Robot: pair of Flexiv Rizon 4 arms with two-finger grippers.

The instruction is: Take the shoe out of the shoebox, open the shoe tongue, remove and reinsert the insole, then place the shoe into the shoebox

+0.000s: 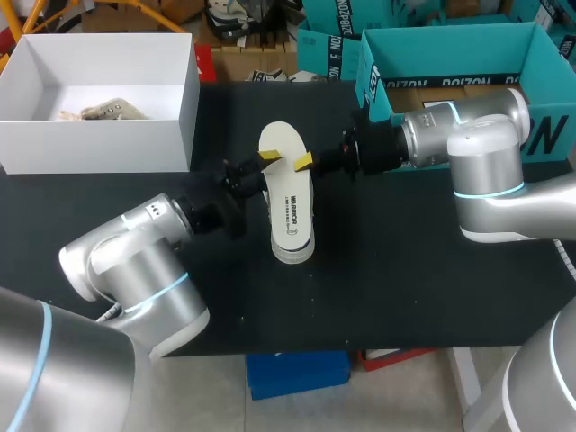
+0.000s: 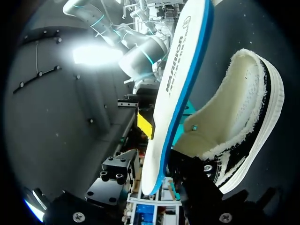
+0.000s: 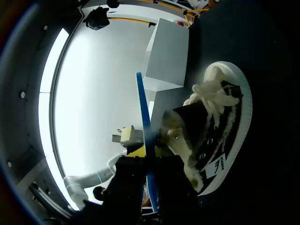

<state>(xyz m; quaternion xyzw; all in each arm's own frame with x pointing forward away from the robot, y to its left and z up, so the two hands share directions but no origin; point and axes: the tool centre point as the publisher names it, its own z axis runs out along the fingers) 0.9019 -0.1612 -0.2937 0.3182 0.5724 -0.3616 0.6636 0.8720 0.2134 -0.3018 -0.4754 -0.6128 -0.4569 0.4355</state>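
A white insole (image 1: 286,184) with a blue edge hangs over the middle of the black table, above the black-and-white canvas shoe (image 1: 293,248). My right gripper (image 1: 303,162) comes in from the right and is shut on the insole's edge. In the right wrist view the insole (image 3: 145,122) shows edge-on between that gripper's (image 3: 147,159) fingers, beside the shoe (image 3: 220,122) with its white laces. My left gripper (image 1: 268,159) is at the insole's left edge. In the left wrist view the insole (image 2: 178,84) runs between that gripper's (image 2: 154,183) spread fingers, and the shoe's fleecy opening (image 2: 243,117) lies beside it.
A white box (image 1: 90,148) with a pale shoe (image 1: 103,111) in it stands at the back left. A teal shoebox (image 1: 450,36) stands at the back right, behind my right arm. The table's front half is bare black surface.
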